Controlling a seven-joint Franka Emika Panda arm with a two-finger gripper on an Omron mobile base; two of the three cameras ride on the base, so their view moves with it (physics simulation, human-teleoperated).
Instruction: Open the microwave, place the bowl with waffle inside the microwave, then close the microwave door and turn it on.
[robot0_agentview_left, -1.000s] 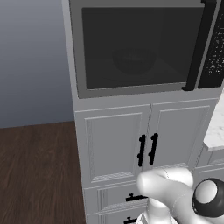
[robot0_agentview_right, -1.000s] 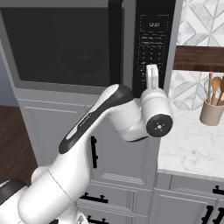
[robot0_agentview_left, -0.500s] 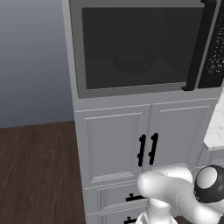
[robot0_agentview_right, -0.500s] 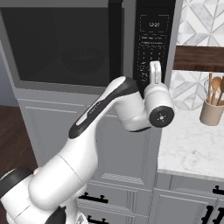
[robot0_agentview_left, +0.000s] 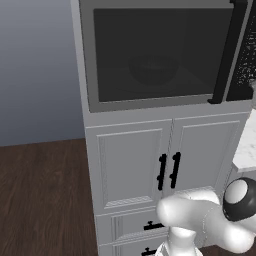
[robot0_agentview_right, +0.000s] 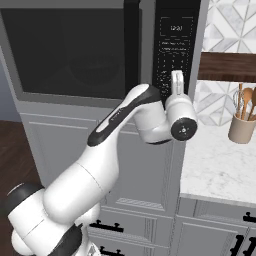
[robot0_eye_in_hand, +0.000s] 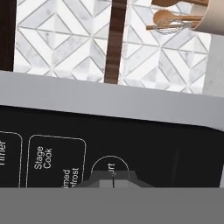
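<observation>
Microwave: large grey box set in grey cabinetry, above two grey cabinet doors with short black handles.
Door: shut flush, dark glass window, long black bar handle along the edge next to the control panel.
Bowl: inside the microwave, a faint round shape behind the dark glass; the waffle cannot be made out through it.
Control panel: black strip with white markings, right of the door.
Gripper: pointing up against the lower part of the control panel. Fingers pressed together with nothing between them; in the hand view the tips sit on a round button outlined in white.
Nearby labels: a box reading "Stage Cook" sits beside that button.
Arm: white, rising from the base and bending toward the panel.
Counter: white marble, right of the microwave.
Utensil holder: beige cup holding wooden spoons, standing on the counter against a chevron tile wall.
</observation>
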